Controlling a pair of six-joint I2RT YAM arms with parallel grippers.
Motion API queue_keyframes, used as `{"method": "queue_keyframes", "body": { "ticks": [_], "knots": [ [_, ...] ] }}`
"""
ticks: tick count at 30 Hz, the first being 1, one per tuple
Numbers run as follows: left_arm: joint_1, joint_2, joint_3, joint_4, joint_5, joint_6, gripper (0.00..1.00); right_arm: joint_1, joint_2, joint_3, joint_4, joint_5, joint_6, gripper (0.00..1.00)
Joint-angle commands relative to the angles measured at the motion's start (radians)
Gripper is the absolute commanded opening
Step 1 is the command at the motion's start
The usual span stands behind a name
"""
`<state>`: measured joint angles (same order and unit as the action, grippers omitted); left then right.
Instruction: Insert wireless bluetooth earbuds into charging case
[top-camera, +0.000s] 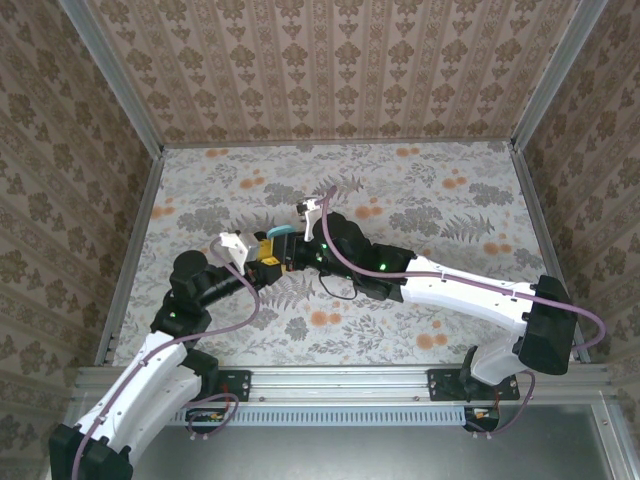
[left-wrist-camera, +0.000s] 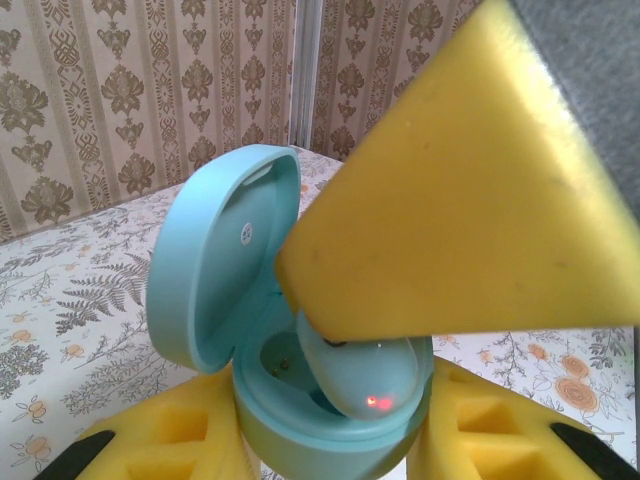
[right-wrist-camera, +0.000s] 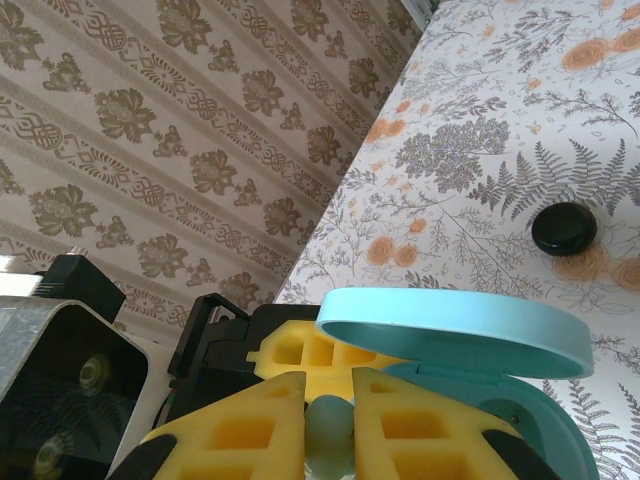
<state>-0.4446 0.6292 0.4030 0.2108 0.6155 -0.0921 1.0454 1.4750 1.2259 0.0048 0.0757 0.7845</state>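
From above, the left fingers (top-camera: 266, 250) and the right fingers (top-camera: 298, 250) meet just left of the middle of the bench (top-camera: 450, 200). The teal charging case (top-camera: 278, 232) shows between them.

In the left wrist view, the case stands upright with its lid swung open to the left. The left fingers are closed on its base, one yellow pad on each side. A teal earbud (left-wrist-camera: 365, 375) with a small red light sits tilted in the case's well. One yellow pad of the right fingers lies against its top.

In the right wrist view, the right fingers stand part open around the teal earbud, just at the case's open mouth. The lid stands open above it. A small black round thing (right-wrist-camera: 563, 228) rests on the bench, well apart from the case.
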Motion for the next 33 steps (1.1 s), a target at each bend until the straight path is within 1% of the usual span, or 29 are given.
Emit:
{"method": "queue_keyframes", "body": {
  "ticks": [1, 14, 16, 21, 27, 31, 33],
  "knots": [
    [-0.003, -0.004, -0.004, 0.040, -0.004, -0.020, 0.28, 0.006, 0.016, 0.012, 0.026, 0.015, -0.010, 0.16],
    [-0.003, -0.005, -0.005, 0.038, -0.010, -0.020, 0.28, 0.005, 0.026, 0.011, 0.044, 0.018, -0.005, 0.16],
    [-0.003, -0.005, -0.004, 0.038, -0.010, -0.018, 0.28, 0.005, 0.026, 0.009, 0.030, 0.013, -0.006, 0.19],
    [-0.003, -0.007, -0.004, 0.035, -0.011, -0.016, 0.28, 0.005, 0.007, -0.020, 0.008, 0.032, 0.002, 0.20],
    [-0.004, -0.009, -0.003, 0.035, -0.011, -0.016, 0.28, 0.005, -0.002, -0.029, -0.011, 0.048, 0.004, 0.26],
    [-0.004, -0.011, -0.001, 0.031, -0.013, -0.014, 0.28, 0.005, -0.004, -0.025, -0.014, 0.049, 0.001, 0.27],
    [-0.003, -0.011, 0.000, 0.031, -0.014, -0.014, 0.28, 0.005, -0.008, -0.022, -0.017, 0.051, -0.001, 0.30]
  ]
}}
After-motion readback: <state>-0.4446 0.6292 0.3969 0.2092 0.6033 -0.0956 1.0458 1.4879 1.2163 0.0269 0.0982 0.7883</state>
